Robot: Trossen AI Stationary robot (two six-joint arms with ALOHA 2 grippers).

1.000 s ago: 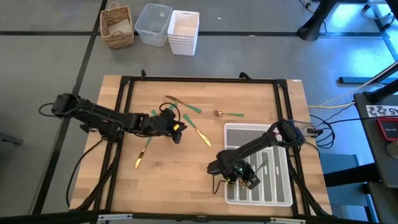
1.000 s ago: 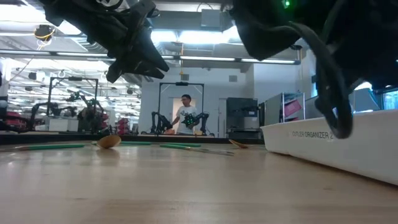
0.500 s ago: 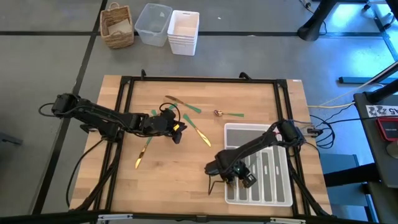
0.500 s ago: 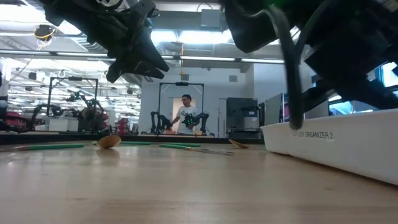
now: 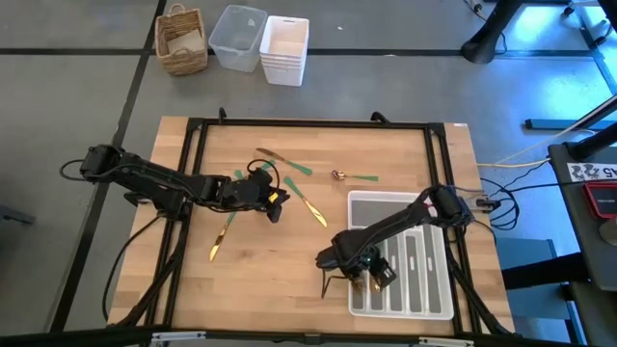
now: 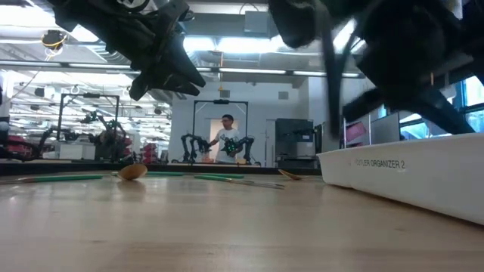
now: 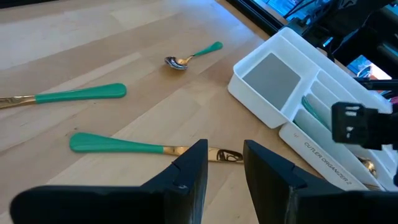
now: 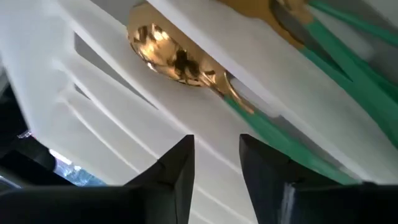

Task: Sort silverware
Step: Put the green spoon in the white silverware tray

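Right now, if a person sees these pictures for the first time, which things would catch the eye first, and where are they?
Probably the white compartmented cutlery tray at the table's right front, where the right gripper hangs open over a gold-headed, green-handled spoon lying in a slot. Next, the loose gold-and-green silverware scattered mid-table, a small spoon among it. The left gripper hovers there, open.

Wooden table [image 5: 270, 280]: white tray [image 5: 439, 310], scattered silverware [image 5: 310, 207] on top.

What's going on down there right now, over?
Right gripper open over white tray, spoon lying in a slot. Left gripper open above a knife. Nothing blocking.
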